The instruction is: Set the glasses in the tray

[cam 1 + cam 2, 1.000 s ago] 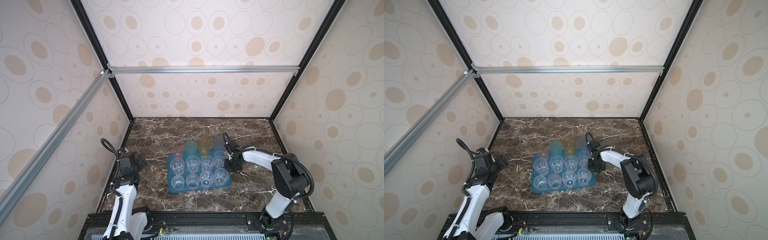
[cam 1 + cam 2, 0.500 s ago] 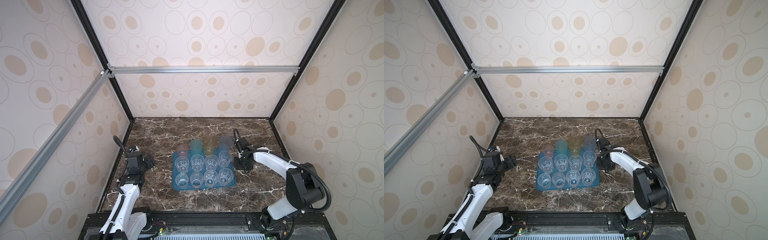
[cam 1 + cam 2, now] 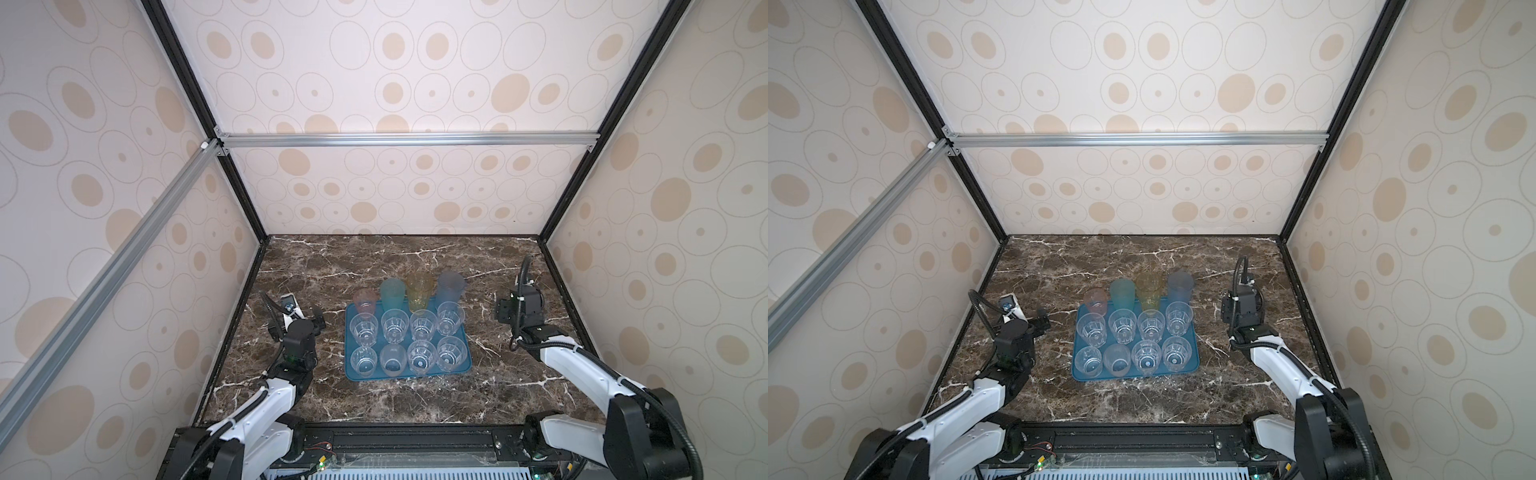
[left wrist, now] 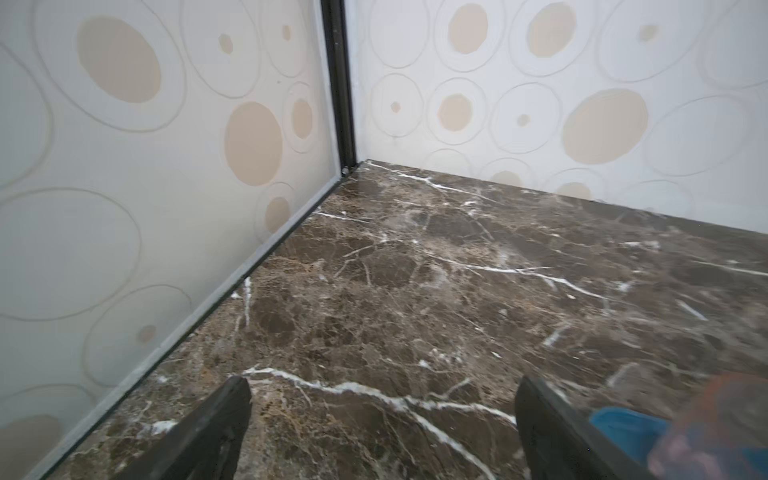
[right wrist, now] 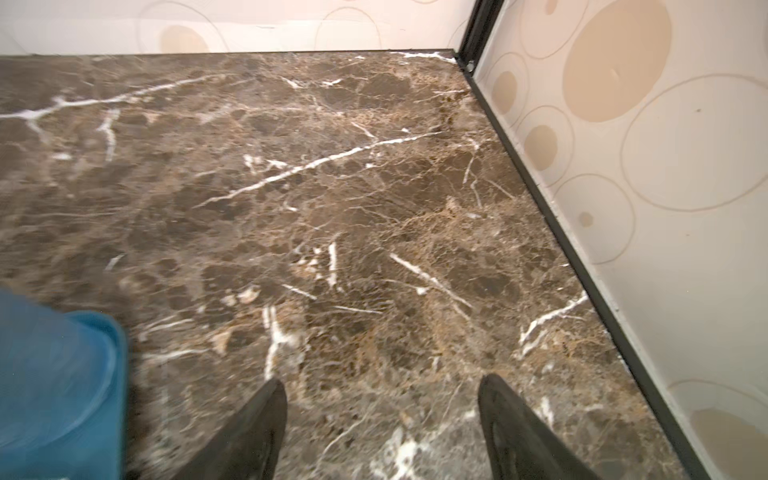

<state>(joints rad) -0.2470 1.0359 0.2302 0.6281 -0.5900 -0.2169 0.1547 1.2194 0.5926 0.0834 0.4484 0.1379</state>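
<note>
1. Counter (image 3: 374,266): dark veined marble, enclosed by dotted wall panels (image 3: 415,199) at the frame's left, right and top.
2. Tray (image 3: 409,375): teal-blue, lower middle of the frame in both top views, between the arms.
3. Clear glasses (image 3: 395,328): eight, upright in two rows of four inside the tray. Pink glass (image 3: 365,300), teal glass (image 3: 392,291), yellow glass (image 3: 419,287) and grey-blue glass (image 3: 450,286) line its upper edge.
4. Left end effector (image 4: 384,384): left of the tray, apart from it. Jaws spread wide, gripping nothing, with bare counter between them.
5. Right end effector (image 5: 384,382): right of the tray, apart from it. Jaws parted, nothing held.
</note>
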